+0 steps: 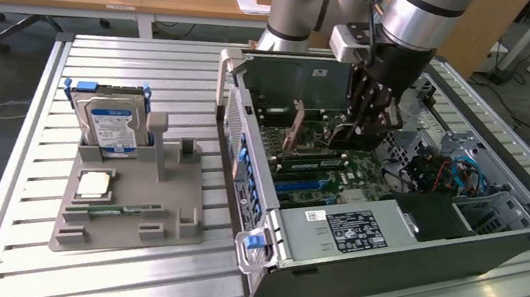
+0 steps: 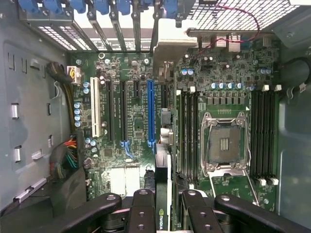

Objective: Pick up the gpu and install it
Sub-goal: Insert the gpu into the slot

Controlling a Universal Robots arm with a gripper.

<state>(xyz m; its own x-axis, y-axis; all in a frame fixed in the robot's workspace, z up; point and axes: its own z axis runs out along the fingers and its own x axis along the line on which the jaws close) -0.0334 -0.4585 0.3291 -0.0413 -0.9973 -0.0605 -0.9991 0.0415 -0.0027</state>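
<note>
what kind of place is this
Probably a robotics lab in an office-like room: a robot arm holds a gpu inside an open computer case on a slatted metal table, a tray of spare parts sits beside it, and cluttered wooden desks stand behind.

Standing here, I count one robot arm (image 1: 417, 17) with one gripper (image 2: 165, 213), and one gpu (image 2: 162, 179). One open computer case (image 1: 381, 264) sits on one slatted table (image 1: 132, 282). At nine o'clock from the case there is one gray holder (image 1: 123, 230), and in it one hard drive (image 1: 110, 121), one processor chip (image 1: 93, 184) and one RAM stick (image 1: 125, 210). Inside the case is one motherboard (image 2: 131, 63). It carries one processor socket (image 2: 224, 143), two banks of memory slots (image 2: 187, 131) flanking the socket, one long blue slot (image 2: 150, 111) and one white slot (image 2: 95, 107). The black slots between those two look like three, though I wouldn't swear to it. One labelled silver box (image 1: 355, 232) lies at six o'clock from the gripper.
</note>
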